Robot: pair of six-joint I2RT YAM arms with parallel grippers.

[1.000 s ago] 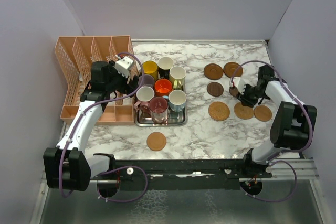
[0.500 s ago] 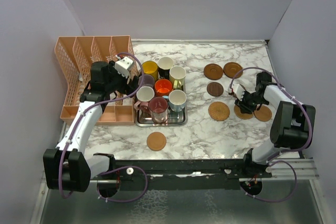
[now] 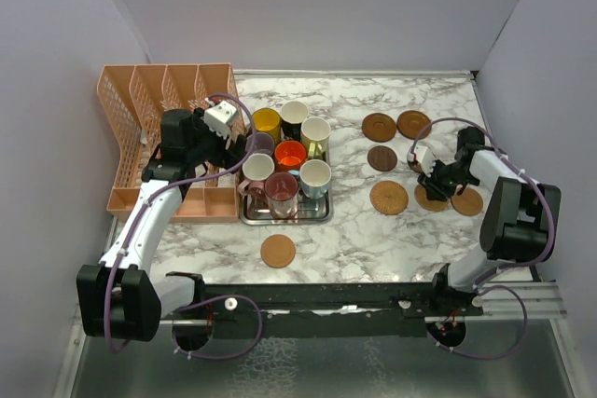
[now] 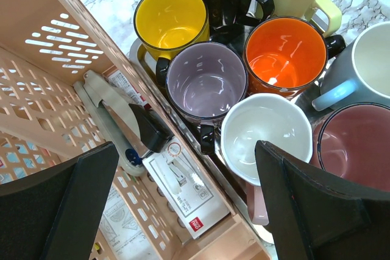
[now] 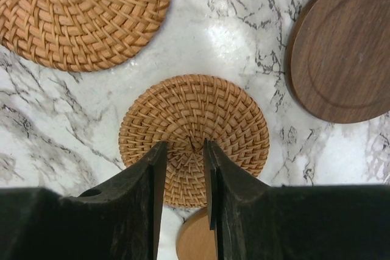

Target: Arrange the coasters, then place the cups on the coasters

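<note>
Several cups stand packed on a steel tray: yellow, purple, orange, a white-inside one, maroon and others. My left gripper hangs open wide above the tray's left edge, holding nothing. Coasters lie on the right of the marble: two dark ones, another dark one, a large woven coaster, and a small woven coaster. My right gripper is low over that small one, jaws a narrow gap apart, gripping nothing.
A peach plastic desk organiser with stationery stands left of the tray, close under my left gripper. A lone tan coaster lies near the front edge. A light wood coaster and a dark wood coaster flank the small woven one.
My right gripper has shifted slightly toward the near side, onto the small woven coaster, and its jaws have narrowed. The left arm has not moved.
</note>
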